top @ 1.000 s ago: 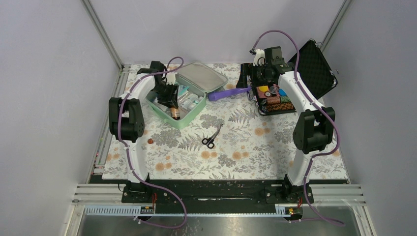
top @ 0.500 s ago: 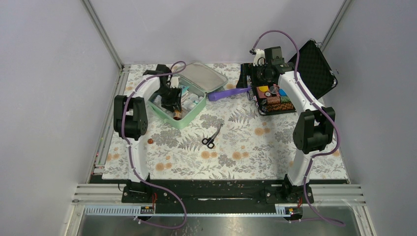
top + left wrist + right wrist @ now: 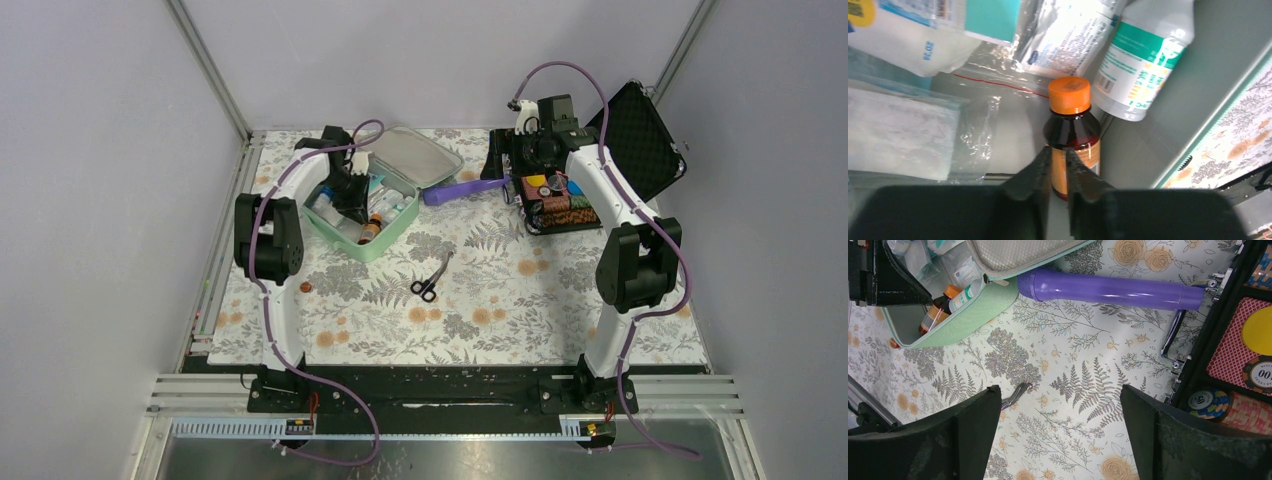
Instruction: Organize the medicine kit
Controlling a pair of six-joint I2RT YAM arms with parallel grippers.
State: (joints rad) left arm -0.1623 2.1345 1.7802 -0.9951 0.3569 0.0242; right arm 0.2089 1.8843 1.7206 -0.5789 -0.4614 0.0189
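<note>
As left pincer (image 3: 1058, 154) narrows from wider to nearly shut, empty, brown bottle (image 3: 1071, 125) lies free just beyond its tips, inside medicine kit (image 3: 973, 315) beneath it; bottle seems stowed now.

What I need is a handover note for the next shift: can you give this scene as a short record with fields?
Kit: mint-green hinged medicine kit, lid open
Inside: brown bottle with orange cap, lying down; white bottle with green label; clear sealed packets
Left gripper: jaws almost together, empty, over the brown bottle
Right gripper: open, holding nothing
Outside kit: black scissors; purple tube
</note>
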